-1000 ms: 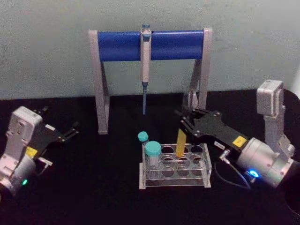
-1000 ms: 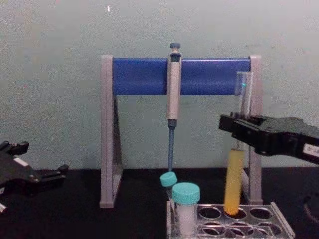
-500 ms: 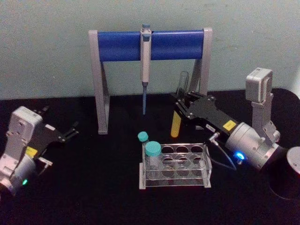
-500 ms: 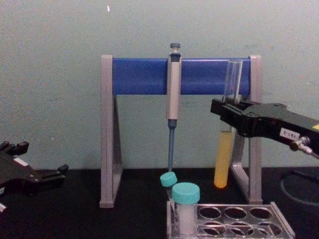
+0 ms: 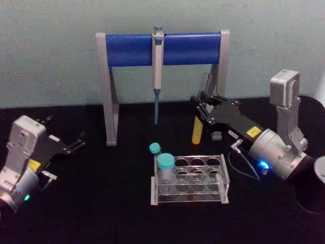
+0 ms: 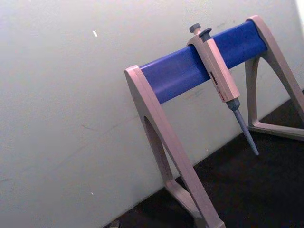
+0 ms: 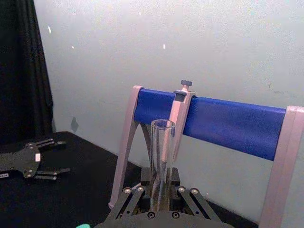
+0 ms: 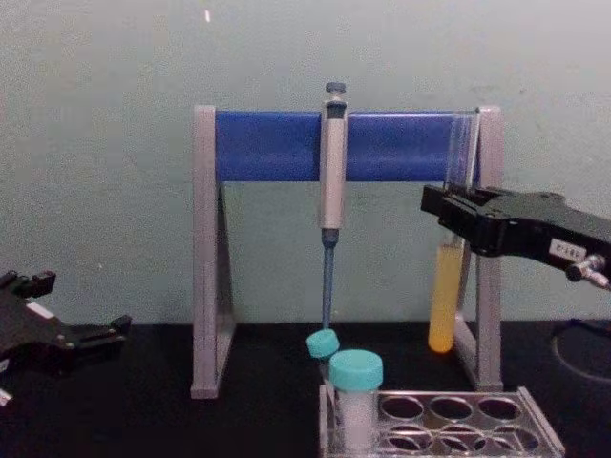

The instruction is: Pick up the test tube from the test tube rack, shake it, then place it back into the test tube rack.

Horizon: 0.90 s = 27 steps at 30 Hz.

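Observation:
My right gripper (image 5: 204, 108) is shut on the test tube (image 5: 197, 131), a clear glass tube with yellow-orange liquid in its lower part. It holds the tube roughly upright in the air, above and behind the middle of the clear test tube rack (image 5: 190, 196). From the chest, the test tube (image 8: 444, 298) hangs clear of the rack (image 8: 477, 426), in front of the stand's right leg, gripped near its middle by the right gripper (image 8: 451, 214). The tube's open top (image 7: 162, 142) rises from the right gripper (image 7: 160, 192). My left gripper (image 5: 77, 143) rests open at far left.
A grey-and-blue pipette stand (image 5: 130, 49) with a hanging pipette (image 5: 158, 61) stands behind the rack. Two teal-capped tubes (image 5: 165, 163) sit in the rack's left end. The left gripper (image 8: 103, 334) is held low above the black table. A dark round object (image 5: 311, 195) sits at far right.
The right gripper lifted the test tube out of a back rack hole, then carried it back toward the stand. The left arm stayed still.

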{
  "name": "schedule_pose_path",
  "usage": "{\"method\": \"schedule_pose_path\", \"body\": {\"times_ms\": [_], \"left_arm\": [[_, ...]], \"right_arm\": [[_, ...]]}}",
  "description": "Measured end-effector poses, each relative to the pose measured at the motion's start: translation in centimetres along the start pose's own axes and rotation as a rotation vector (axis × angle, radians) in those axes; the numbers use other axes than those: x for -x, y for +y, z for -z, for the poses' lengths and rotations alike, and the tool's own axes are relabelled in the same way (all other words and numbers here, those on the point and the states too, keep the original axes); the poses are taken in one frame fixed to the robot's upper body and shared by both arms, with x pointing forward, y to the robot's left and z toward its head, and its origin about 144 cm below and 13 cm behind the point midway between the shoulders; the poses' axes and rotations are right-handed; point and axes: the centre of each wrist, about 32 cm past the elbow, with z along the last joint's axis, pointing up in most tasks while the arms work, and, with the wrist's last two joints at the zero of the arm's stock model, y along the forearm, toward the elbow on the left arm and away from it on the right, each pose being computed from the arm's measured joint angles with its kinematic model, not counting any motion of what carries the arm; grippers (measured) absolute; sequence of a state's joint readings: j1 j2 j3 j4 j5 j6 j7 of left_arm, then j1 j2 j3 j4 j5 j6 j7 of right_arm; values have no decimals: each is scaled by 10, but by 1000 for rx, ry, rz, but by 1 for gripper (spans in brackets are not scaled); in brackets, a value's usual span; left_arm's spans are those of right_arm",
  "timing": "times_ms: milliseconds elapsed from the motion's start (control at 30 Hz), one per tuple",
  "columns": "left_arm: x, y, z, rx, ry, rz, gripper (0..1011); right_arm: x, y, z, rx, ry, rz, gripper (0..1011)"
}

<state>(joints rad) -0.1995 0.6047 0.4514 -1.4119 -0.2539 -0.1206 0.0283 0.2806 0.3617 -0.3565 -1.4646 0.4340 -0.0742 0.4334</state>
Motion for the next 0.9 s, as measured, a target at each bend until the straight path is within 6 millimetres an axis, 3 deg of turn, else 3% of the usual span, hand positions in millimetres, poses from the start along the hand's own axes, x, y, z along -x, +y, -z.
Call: {"method": "schedule_pose_path", "body": {"times_ms": [433, 733, 900], "left_arm": [[0, 0, 0, 0, 0, 0, 1009], [0, 0, 0, 0, 0, 0, 1010], [0, 0, 0, 0, 0, 0, 1010]], "right_arm": [[0, -20, -6, 26, -18, 48, 224], [14, -41, -8, 46, 2, 21, 224], [24, -42, -7, 49, 26, -25, 224]]}}
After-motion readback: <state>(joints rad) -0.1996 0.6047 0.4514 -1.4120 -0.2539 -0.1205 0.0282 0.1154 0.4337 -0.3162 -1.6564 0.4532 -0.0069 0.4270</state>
